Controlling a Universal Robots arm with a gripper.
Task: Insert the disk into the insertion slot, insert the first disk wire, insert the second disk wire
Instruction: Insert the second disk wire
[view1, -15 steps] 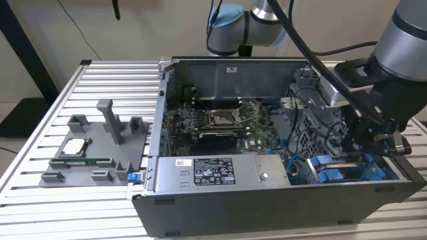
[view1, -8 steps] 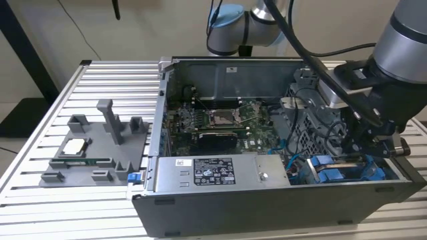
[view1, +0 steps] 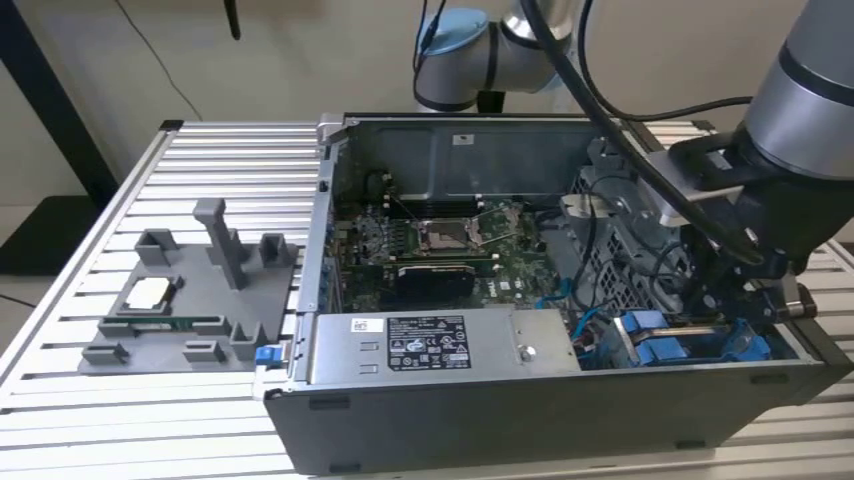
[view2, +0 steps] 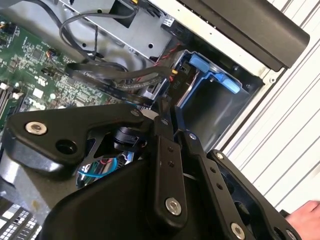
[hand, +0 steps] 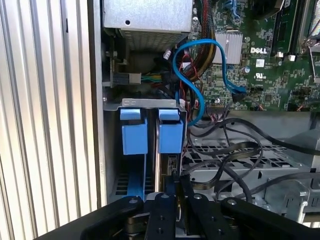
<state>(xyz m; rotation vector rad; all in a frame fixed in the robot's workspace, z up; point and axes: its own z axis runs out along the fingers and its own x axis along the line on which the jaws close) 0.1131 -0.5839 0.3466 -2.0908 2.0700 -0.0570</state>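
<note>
Gripper (hand: 177, 192) over blue-tabbed insertion slot (hand: 150, 135)

Exterior view: white sticker (view1: 427, 343) on the power-supply box (view1: 534, 340), lower centre, has black print and codes, too small to read. Small white label (view1: 463, 139) on the case's back wall, upper centre, is also unreadable. First wrist view: white logo lettering (hand: 258, 50) on the motherboard (hand: 265, 80).

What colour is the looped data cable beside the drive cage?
Bright blue. The looped data cable shows best in the first wrist view, above the drive cage.
</note>
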